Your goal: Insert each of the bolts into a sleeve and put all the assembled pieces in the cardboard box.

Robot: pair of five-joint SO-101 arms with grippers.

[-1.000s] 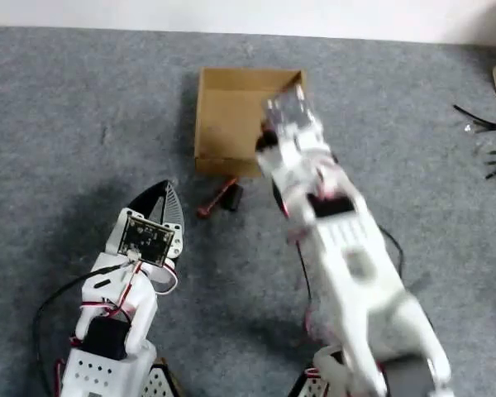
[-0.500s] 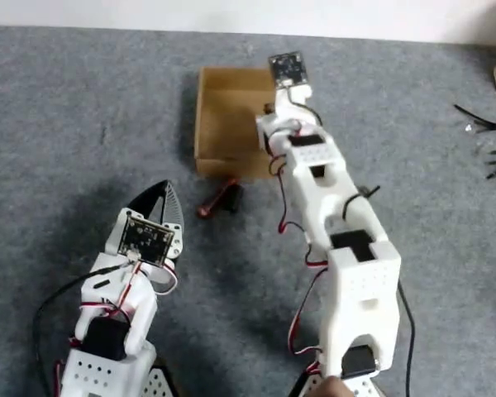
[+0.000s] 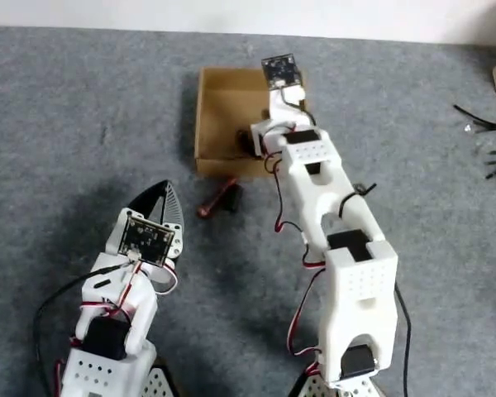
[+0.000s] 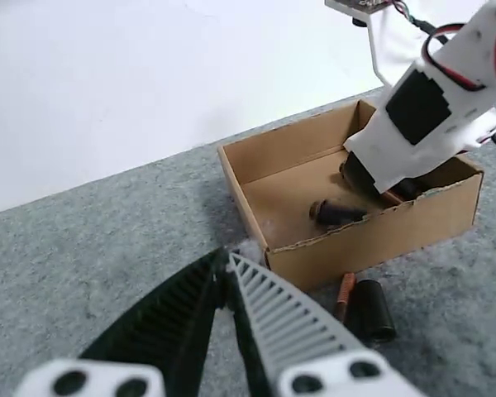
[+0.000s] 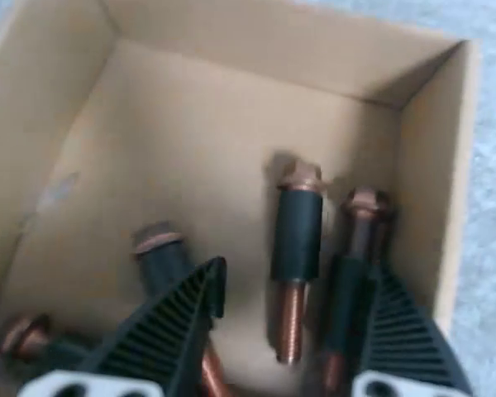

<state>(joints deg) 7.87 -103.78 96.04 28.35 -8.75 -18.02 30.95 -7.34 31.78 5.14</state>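
A grey, carpet-like worktop (image 3: 66, 124) carries everything. The right arm (image 3: 331, 215) stretches out across it to the cardboard box (image 3: 225, 107), and the left arm (image 3: 116, 314) sits back nearer its base. The box is shallow, open-topped, plain brown, and stands at the far middle of the worktop. The right pincer (image 5: 298, 273) hangs inside the box with its jaws spread wide and nothing gripped. The left pincer (image 4: 229, 258) points toward the box's near wall from well short of it, its ribbed jaws closed tip to tip on nothing. On the box floor lie assembled pieces (image 5: 299, 240). Each is a black sleeve with a copper hex head showing at one end and copper thread at the other. One lies between the right pincer's jaws, another just beside one jaw. Outside, just in front of the near wall, a loose copper bolt (image 4: 345, 291) lies against an empty black sleeve (image 4: 372, 309).
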